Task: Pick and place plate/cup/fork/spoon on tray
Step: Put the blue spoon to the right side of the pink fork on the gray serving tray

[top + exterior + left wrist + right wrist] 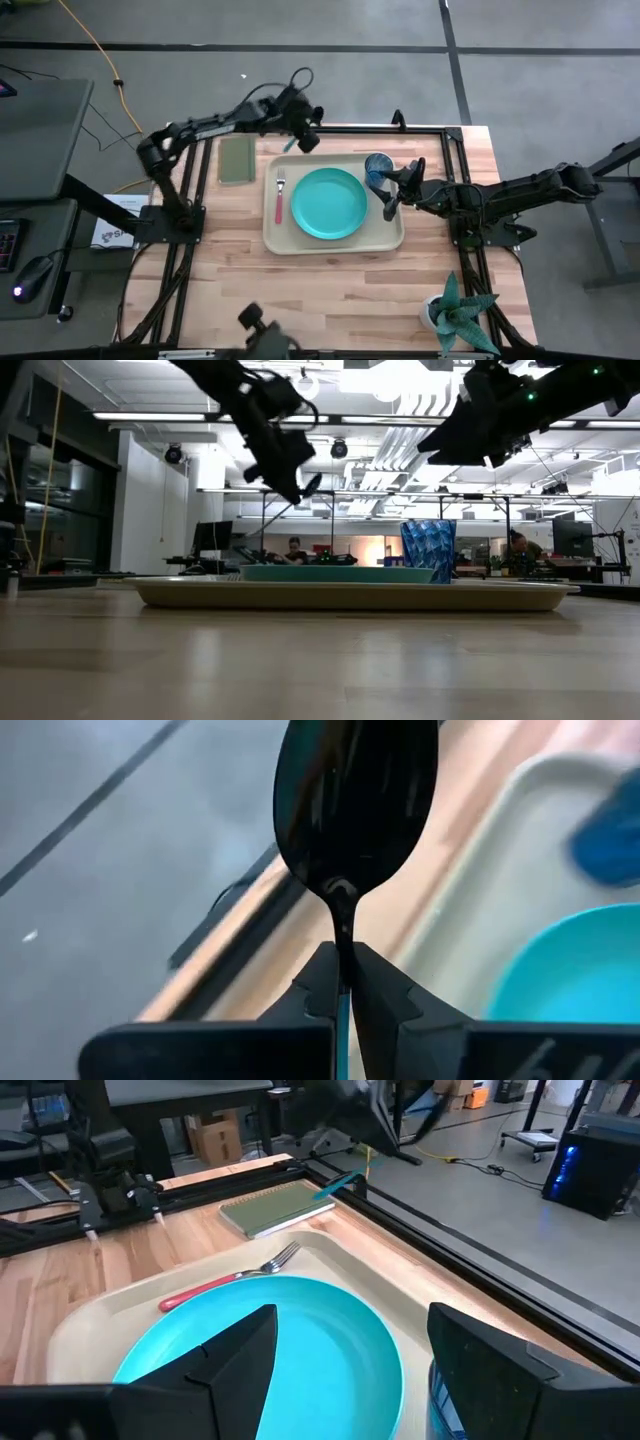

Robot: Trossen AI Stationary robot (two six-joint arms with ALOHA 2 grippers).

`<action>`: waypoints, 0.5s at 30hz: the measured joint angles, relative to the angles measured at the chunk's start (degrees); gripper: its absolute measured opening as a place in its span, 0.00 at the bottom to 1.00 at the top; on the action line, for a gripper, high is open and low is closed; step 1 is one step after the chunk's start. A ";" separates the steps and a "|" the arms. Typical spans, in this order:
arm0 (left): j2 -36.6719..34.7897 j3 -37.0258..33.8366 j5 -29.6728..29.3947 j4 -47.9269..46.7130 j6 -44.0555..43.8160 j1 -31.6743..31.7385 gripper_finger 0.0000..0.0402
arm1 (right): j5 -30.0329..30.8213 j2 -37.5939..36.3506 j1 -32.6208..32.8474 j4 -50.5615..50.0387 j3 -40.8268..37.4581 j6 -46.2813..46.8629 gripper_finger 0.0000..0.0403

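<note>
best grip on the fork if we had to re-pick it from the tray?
Grip the fork at mid-handle from straight above, fingers across its width. It lies flat on the tray beside the plate, so low side approaches are likely blocked by the rims.

Plate [328, 203] centered on tray [285, 238], fork [280, 196] left of it, cup [377, 168] at far right corner. Left gripper [303, 140] above far left corner, right gripper [397, 190] beside cup.
</note>
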 joint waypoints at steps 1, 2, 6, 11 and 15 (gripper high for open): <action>-2.39 -3.42 -0.03 3.16 -1.24 -0.94 0.00 | -0.56 0.00 0.00 0.01 0.00 0.00 0.63; -4.88 -7.10 0.01 6.47 -2.67 -1.86 0.00 | -1.15 0.00 0.00 0.02 0.00 0.00 0.63; -16.06 -23.78 -0.39 21.24 -10.06 -5.57 0.00 | -1.37 0.00 0.00 0.00 0.00 -0.01 0.63; -27.01 -42.91 -4.56 36.61 -22.23 -12.03 0.00 | -1.37 0.00 0.00 0.00 0.00 0.02 0.63; -29.72 -51.41 -13.25 38.64 -30.00 -19.36 0.00 | -1.41 0.00 0.00 0.00 0.00 0.25 0.63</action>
